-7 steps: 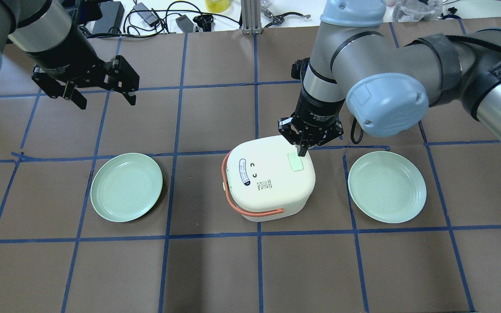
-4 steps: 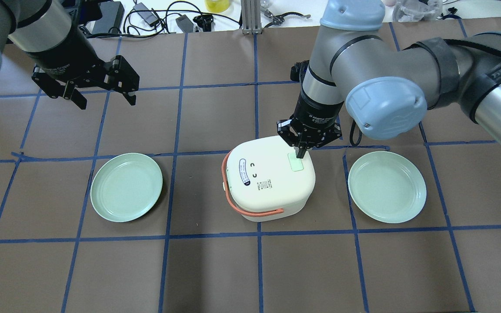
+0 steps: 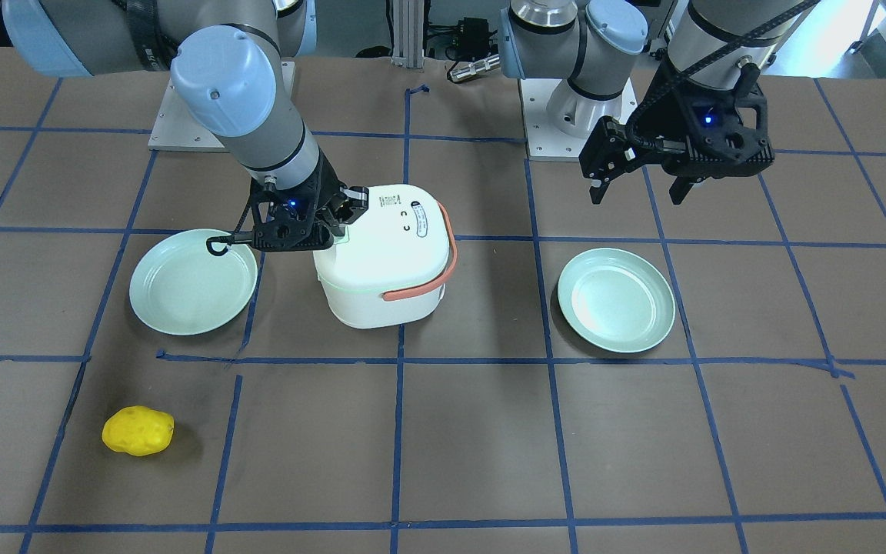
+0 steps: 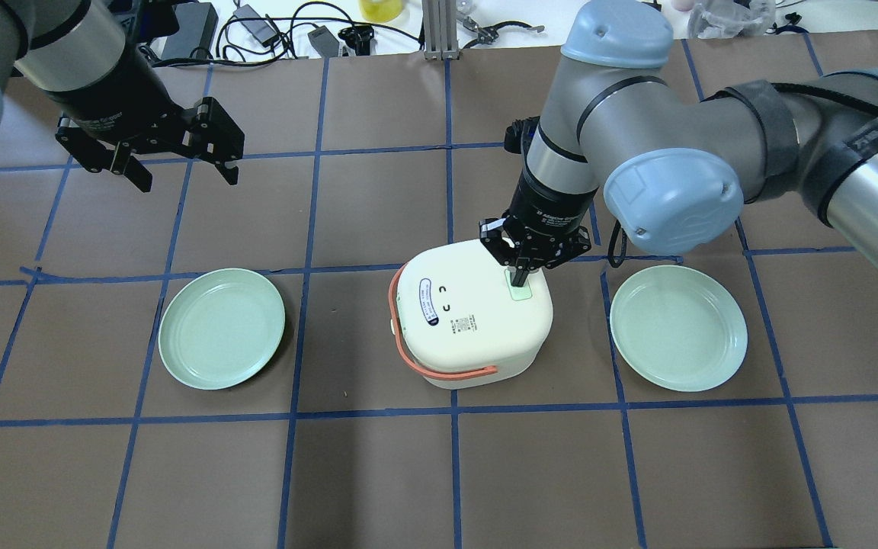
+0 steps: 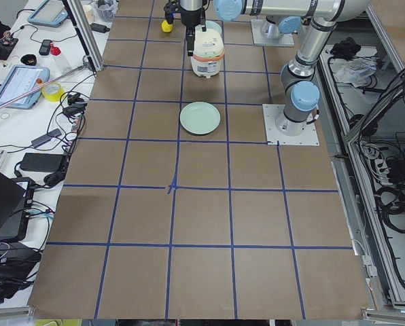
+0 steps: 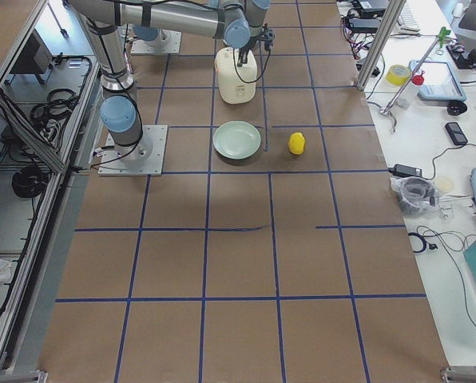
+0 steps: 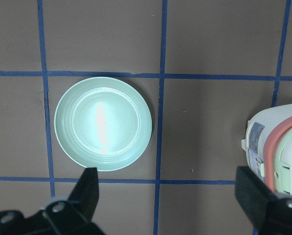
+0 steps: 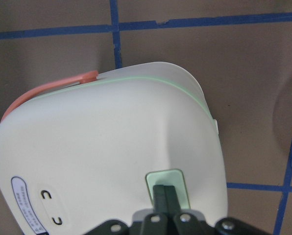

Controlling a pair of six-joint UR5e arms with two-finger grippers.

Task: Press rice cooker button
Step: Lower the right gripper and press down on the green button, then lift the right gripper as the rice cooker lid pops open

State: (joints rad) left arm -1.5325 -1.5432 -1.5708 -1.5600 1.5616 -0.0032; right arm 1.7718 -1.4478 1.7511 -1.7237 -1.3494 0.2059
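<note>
The white rice cooker point(image 4: 469, 320) with an orange handle stands mid-table; it also shows in the front view point(image 3: 381, 269) and the right wrist view point(image 8: 111, 142). Its pale green button point(image 4: 520, 293) sits on the lid near the right edge. My right gripper point(image 4: 519, 276) is shut, pointing down, with its joined fingertips point(image 8: 164, 195) resting on the button point(image 8: 182, 182). My left gripper point(image 4: 184, 175) is open and empty, hovering high at the far left, away from the cooker. Its wrist view shows the cooker's edge point(image 7: 278, 147).
Two pale green plates lie on either side of the cooker, one on the left point(image 4: 222, 328) and one on the right point(image 4: 677, 328). A yellow lumpy object point(image 3: 138, 431) lies near the operators' side. Cables and gear line the far table edge point(image 4: 271, 30).
My right gripper has moved slightly left and down over the lid, so its shut fingertips now cover part of the green button. The left arm has not moved.
</note>
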